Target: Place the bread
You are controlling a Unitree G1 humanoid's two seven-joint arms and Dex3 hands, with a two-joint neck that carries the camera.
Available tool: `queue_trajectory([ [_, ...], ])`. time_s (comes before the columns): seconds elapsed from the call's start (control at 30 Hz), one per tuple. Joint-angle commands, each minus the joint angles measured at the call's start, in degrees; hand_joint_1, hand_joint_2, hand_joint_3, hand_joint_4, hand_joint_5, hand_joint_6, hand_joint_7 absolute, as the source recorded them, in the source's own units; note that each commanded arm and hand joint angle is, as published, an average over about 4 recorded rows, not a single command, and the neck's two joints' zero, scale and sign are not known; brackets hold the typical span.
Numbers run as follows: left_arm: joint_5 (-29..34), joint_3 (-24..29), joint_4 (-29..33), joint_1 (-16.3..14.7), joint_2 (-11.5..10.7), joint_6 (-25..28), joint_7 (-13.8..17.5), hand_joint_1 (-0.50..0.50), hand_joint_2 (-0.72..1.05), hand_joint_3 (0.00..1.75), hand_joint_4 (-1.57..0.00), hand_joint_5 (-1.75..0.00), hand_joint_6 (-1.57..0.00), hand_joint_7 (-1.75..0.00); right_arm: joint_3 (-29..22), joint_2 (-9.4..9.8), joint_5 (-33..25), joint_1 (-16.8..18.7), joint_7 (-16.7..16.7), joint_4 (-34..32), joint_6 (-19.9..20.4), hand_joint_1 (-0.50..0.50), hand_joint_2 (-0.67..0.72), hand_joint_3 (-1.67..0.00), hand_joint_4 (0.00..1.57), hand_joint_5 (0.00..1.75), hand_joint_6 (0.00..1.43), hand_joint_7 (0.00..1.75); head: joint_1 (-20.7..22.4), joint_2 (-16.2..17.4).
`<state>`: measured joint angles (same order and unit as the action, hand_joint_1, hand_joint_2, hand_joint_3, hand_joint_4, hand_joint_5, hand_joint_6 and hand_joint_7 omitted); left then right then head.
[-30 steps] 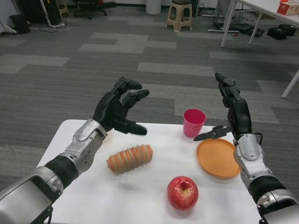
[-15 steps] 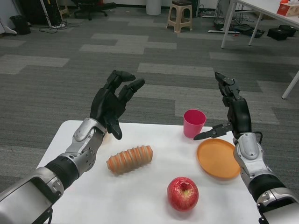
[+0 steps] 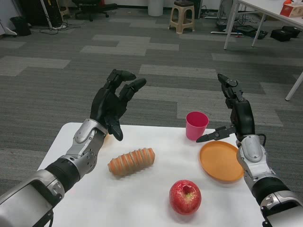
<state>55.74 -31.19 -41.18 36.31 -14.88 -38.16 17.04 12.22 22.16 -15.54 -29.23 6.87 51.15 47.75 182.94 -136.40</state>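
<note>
Nearest the camera, low and right of centre in the frame, a shiny red apple with a yellowish stem dimple [image 3: 185,196] sits on the white table [image 3: 142,198]. Just beyond it, left of centre, lies the ridged orange-brown loaf of bread [image 3: 131,161], resting on the table with its long axis tilted up to the right; nothing touches it. At the right, a flat round orange plate [image 3: 220,161] lies on the table, bare on top. Behind the plate's left edge stands an upright pink plastic cup [image 3: 196,125], near the table's far edge.

The black left hand [image 3: 112,106] is raised above the table's far left part, beyond the bread and apart from it, fingers spread and slightly curled, holding nothing. The black right hand [image 3: 235,113] is raised over the far edge of the plate, fingers pointing upward and thumb stretched toward the cup, also empty.

Farther off, in the upper frame, grey patterned carpet floor [image 3: 156,56] stretches to a beige plastic stool [image 3: 182,16].
</note>
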Motion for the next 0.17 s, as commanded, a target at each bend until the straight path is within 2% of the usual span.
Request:
queue_trajectory([
  [0.03,0.34,0.47,0.88,-0.49,-0.68,-0.74,-0.25,0.50,-0.64,0.09,0.00,-0.82,0.00,-1.61,-0.18,0.12,-0.06,-1.05,0.25,-0.35,0.19,-0.29,0.08,-0.08,0.00,0.00,0.00,0.47,0.02,-0.22],
  [0.17,0.34,0.51,1.34,-0.57,-0.68,-0.90,-0.25,0.50,-0.64,0.09,0.00,-0.82,0.00,-1.61,-0.27,0.05,-0.02,-0.89,0.25,-0.67,0.24,-0.29,0.07,-0.08,0.00,0.00,0.00,0.49,0.01,-0.48],
])
